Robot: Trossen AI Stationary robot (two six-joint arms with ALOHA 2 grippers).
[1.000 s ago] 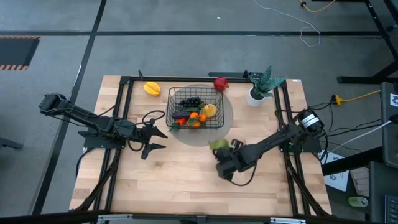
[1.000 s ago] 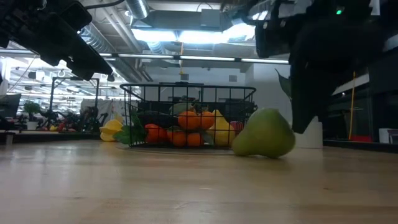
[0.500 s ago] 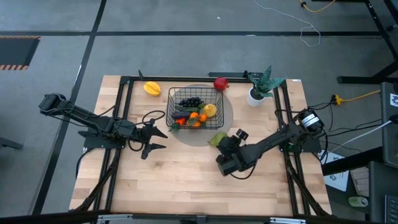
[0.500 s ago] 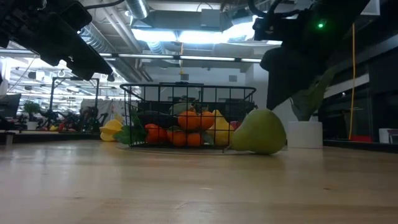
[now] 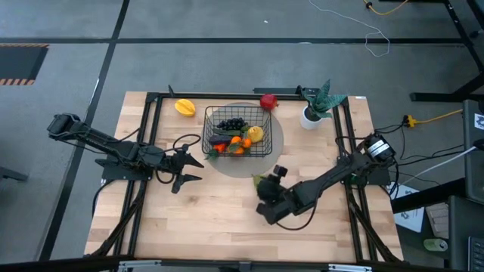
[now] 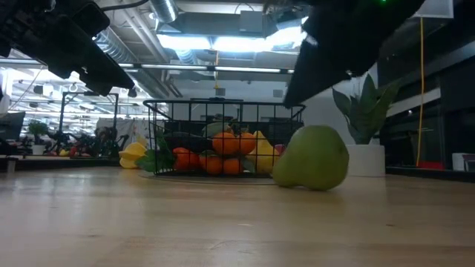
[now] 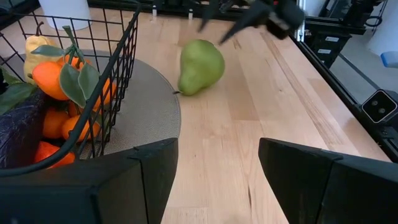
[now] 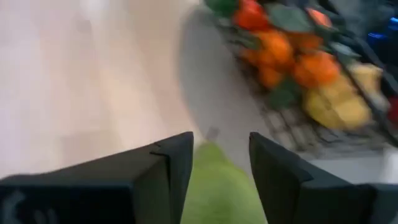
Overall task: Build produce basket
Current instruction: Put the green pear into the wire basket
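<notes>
Presently: basket (image 5: pixel 239 132) at far centre of surface (image 5: pixel 212 219), on grey mat (image 5: pixel 274 143), holding tangerines (image 6: pixel 223 144), grapes (image 5: pixel 231 124), yellow fruit (image 5: pixel 255 134). Green pear (image 6: pixel 312 157) lying on surface just near-right of mat. Right gripper (image 5: pixel 270 177) over pear, fingers part-open, straddling it, grasp unconfirmed. Left gripper (image 5: pixel 195 169) left of basket, wide open, empty

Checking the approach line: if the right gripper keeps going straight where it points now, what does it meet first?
Most likely the green pear, seen just past the right gripper between its open jaws; depth is unclear. Beyond it sits the basket.
</notes>
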